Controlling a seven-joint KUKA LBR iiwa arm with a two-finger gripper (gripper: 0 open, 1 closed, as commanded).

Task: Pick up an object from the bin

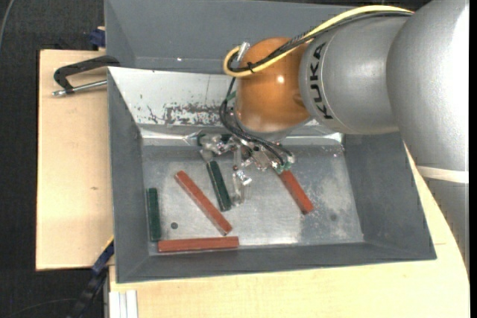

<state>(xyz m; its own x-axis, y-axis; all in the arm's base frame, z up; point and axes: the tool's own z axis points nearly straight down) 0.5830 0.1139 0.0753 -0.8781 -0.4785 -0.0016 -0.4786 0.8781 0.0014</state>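
- Scuffed grey metal makes up the floor of the bin (127,160), whose sloping walls funnel loose things down to the flat middle.
- Nearest the gripper (240,179) is the centre green stick (219,188), a short, dark, flat-sided bar lying in the middle of the floor and pointing roughly front to back.
- The gripper hangs low over the floor, just to the right of that stick; whether it is apart or together cannot be told from this angle, and nothing can be seen held in it.
- Judging by this position, the centre green stick is the likely pick, since it lies free of the walls.
- Just left of it lies the slanted red stick (203,202), longer and matte, running diagonally; the two look close at their lower ends.
- The right red stick (297,194) lies on the gripper's other side, also slanted.
- Farther out, the front red stick (197,243) rests flat along the front wall, and the left green stick (153,214) lies along the left wall, where the slopes would let them settle.
- Above, a glossy orange cover (268,86) caps the wrist, a yellow cable (350,15) loops over it, and the smooth silver arm (358,78) comes in from the right.
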